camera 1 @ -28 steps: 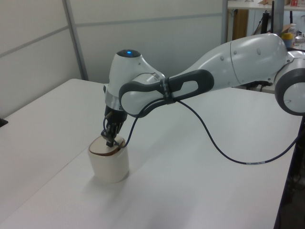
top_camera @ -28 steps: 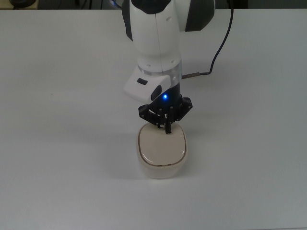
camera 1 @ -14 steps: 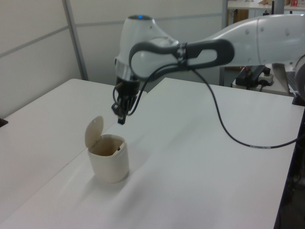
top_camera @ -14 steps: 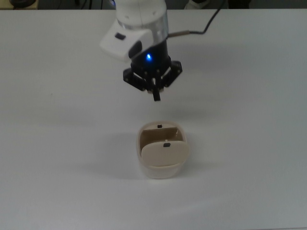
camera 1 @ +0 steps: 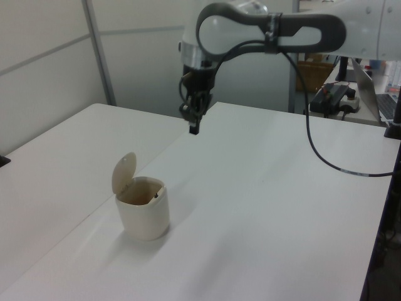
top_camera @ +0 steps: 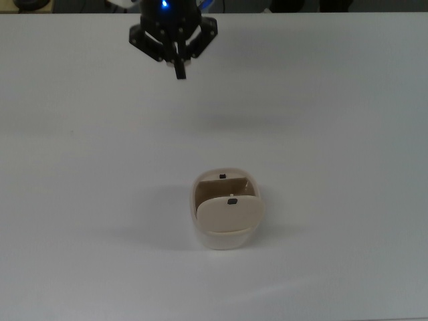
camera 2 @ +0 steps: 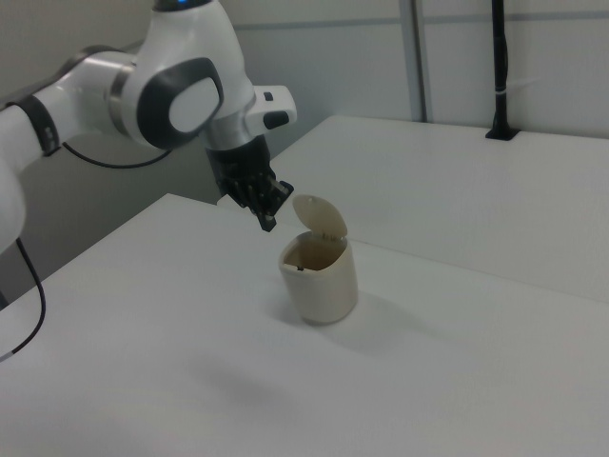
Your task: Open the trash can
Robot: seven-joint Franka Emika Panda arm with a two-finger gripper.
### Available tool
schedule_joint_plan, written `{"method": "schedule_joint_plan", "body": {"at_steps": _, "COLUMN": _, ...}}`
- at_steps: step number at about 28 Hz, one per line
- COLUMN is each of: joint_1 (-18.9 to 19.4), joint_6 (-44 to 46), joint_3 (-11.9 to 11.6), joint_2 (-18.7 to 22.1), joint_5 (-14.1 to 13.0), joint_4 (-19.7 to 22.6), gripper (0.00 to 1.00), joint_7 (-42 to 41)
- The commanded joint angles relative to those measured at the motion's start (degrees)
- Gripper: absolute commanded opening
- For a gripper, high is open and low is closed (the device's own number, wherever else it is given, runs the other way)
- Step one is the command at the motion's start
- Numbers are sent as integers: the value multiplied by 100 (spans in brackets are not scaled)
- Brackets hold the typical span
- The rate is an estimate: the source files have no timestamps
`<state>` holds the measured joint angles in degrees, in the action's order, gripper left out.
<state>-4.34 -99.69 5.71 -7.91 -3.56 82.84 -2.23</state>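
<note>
The cream-white trash can (top_camera: 224, 227) (camera 1: 143, 214) (camera 2: 322, 281) stands on the white table with its beige lid (top_camera: 230, 212) (camera 1: 123, 173) (camera 2: 321, 215) flipped up, the inside showing. My gripper (top_camera: 179, 72) (camera 1: 193, 128) (camera 2: 267, 224) hangs high above the table, well away from the can, toward the top view's upper edge. Its black fingers are pressed together with nothing between them.
The white table (top_camera: 334, 134) spreads around the can. A black cable (camera 1: 319, 157) loops off the arm. A black post (camera 2: 499, 67) stands at the far table edge in the right view. Desk clutter (camera 1: 335, 94) sits beyond the table in the left view.
The lid went from flat under my fingertips to flipped open. My gripper has since lifted and pulled back toward the top view's upper edge, away from the can.
</note>
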Motion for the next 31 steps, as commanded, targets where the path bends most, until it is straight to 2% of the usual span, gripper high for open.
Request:
{"method": "schedule_joint_plan", "body": {"at_steps": 1, "joint_1": 13, "joint_6": 345, "joint_3": -79, "joint_2": 527, "joint_5": 259, "joint_4": 407, "gripper": 0, "joint_7": -155}}
{"method": "schedule_joint_plan", "body": {"at_steps": 6, "joint_1": 56, "joint_6": 406, "joint_3": -35, "joint_2": 765, "joint_5": 294, "joint_4": 795, "gripper": 0, "joint_7": -120}}
{"method": "schedule_joint_plan", "body": {"at_steps": 10, "joint_1": 100, "joint_6": 661, "joint_3": 9, "joint_2": 748, "joint_5": 592, "joint_4": 804, "gripper": 1, "joint_7": -85}}
{"method": "schedule_joint_plan", "body": {"at_steps": 11, "joint_1": 170, "joint_6": 722, "joint_3": 9, "joint_2": 748, "joint_5": 758, "joint_4": 804, "gripper": 1, "joint_7": -85}}
{"method": "schedule_joint_plan", "body": {"at_steps": 13, "joint_1": 215, "joint_6": 758, "joint_3": 9, "joint_2": 739, "joint_5": 926, "joint_4": 812, "gripper": 1, "joint_7": -85}}
{"method": "schedule_joint_plan", "body": {"at_steps": 16, "joint_1": 224, "joint_6": 776, "joint_3": 9, "joint_2": 730, "joint_5": 1024, "joint_4": 795, "gripper": 2, "joint_7": -85}}
{"method": "schedule_joint_plan", "body": {"at_steps": 20, "joint_1": 223, "joint_6": 767, "joint_3": -9, "joint_2": 712, "joint_5": 1024, "joint_4": 768, "gripper": 35, "joint_7": -85}}
{"method": "schedule_joint_plan", "body": {"at_steps": 21, "joint_1": 223, "joint_6": 767, "joint_3": -9, "joint_2": 712, "joint_5": 1024, "joint_4": 768, "gripper": 48, "joint_7": -85}}
{"method": "schedule_joint_plan", "body": {"at_steps": 22, "joint_1": 223, "joint_6": 767, "joint_3": -18, "joint_2": 712, "joint_5": 1024, "joint_4": 760, "gripper": 71, "joint_7": -85}}
{"method": "schedule_joint_plan", "body": {"at_steps": 23, "joint_1": 223, "joint_6": 767, "joint_3": -26, "joint_2": 712, "joint_5": 1032, "joint_4": 760, "gripper": 100, "joint_7": -76}}
{"method": "schedule_joint_plan", "body": {"at_steps": 31, "joint_1": 223, "joint_6": 846, "joint_3": -27, "joint_2": 712, "joint_5": 1032, "joint_4": 716, "gripper": 100, "joint_7": -67}}
